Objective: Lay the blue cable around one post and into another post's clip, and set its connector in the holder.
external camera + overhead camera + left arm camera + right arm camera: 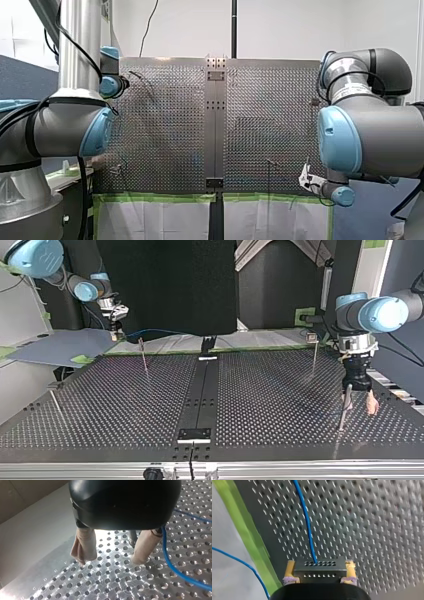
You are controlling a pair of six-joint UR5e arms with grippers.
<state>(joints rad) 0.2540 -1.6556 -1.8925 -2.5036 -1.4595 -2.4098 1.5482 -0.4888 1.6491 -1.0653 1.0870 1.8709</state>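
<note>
In the right wrist view my right gripper [320,572] is shut on a black connector [319,566], held between its yellow pads [290,570]. The blue cable [306,522] leaves the connector and runs ahead over the perforated plate. At the top view's far left the same gripper [116,322] hangs above the table's far edge, and the cable [160,332] trails toward the middle. My left gripper [360,405] stands open at the top view's right, its beige fingers [85,546] either side of a thin post [344,410]. The cable [172,565] passes beside one finger.
More thin posts stand on the plate: one [144,357] near my right gripper, one with a clip on top [314,352] at the far right, one [55,402] near the left edge. A dark centre strip [200,390] carries small brackets. Green tape [249,532] edges the plate.
</note>
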